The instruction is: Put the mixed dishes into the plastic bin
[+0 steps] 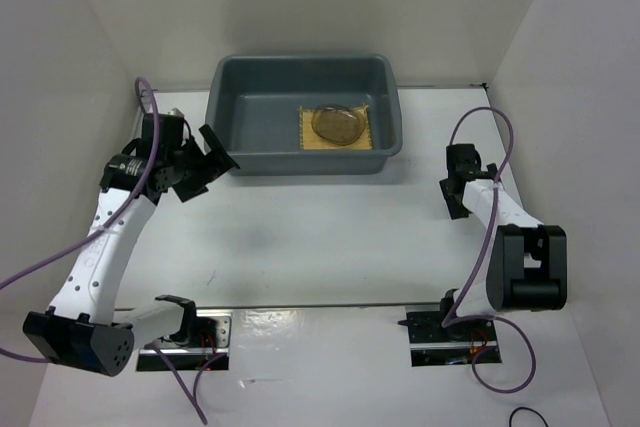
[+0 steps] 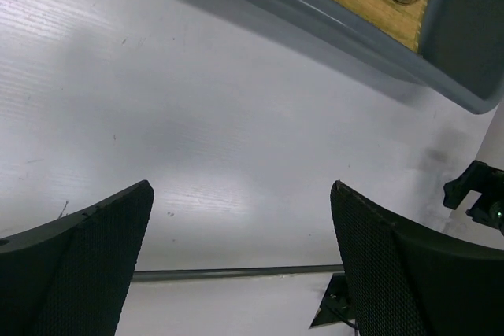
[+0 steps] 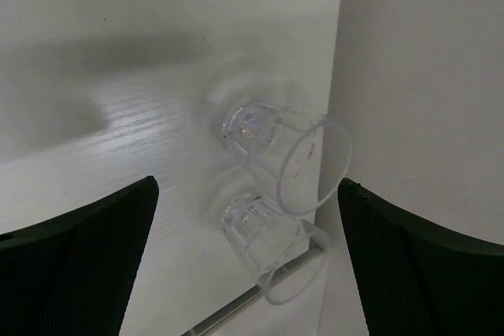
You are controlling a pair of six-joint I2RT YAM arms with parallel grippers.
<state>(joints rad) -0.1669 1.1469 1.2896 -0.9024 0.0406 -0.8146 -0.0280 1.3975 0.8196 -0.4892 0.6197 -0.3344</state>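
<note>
The left gripper (image 2: pixel 242 186) hovers over the white table (image 1: pixel 330 237) with its two fingers spread wide and nothing between them. The grey plastic bin (image 1: pixel 225 97) stands just ahead of it and a little to its right, the near wall of the tub close to the fingertips but not touching them. Inside the bin, at the end farther from this hand, a yellow woven mat (image 1: pixel 312 139) lies flat on the floor with a brownish see-through plate (image 1: pixel 337 124) resting on top of it. From the left wrist camera, a corner of the mat and the edge of the plate show over the bin's rim.

The right gripper (image 3: pixel 248 185) is also spread wide and holds nothing. Straight ahead of it, framed between its fingers, two clear glass cups (image 3: pixel 264 135) stand upright on the table, just beside each other, open mouths facing up. Whether the two cups touch cannot be told. Both are outside the bin, which stands well away on this hand's left.
</note>
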